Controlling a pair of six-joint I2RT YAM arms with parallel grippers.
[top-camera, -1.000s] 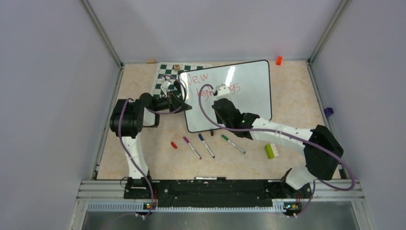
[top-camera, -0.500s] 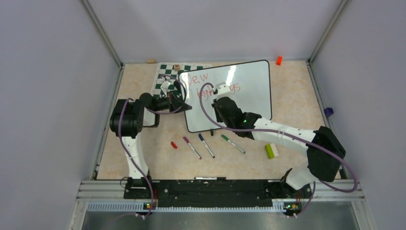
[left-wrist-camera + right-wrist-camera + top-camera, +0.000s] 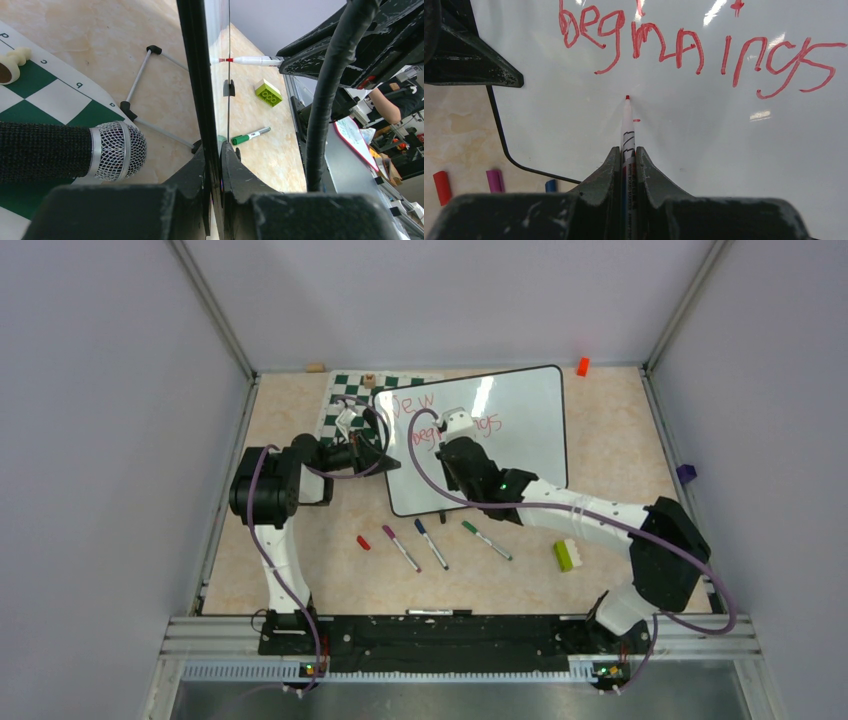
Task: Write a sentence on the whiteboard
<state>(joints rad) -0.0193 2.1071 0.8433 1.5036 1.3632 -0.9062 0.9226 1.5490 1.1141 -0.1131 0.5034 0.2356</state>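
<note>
— Where's the whiteboard [image 3: 734,150]?
— Ahead of my right end effector [image 3: 629,160], clamped on a red marker [image 3: 627,127], tip touching below the sentence [image 3: 680,50]. My left end effector [image 3: 214,152] pinches the board's frame.

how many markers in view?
5: purple marker, blue marker, green marker, black marker on the table, near side of the whiteboard; red marker held, tip at the board. More may be hidden.
</note>
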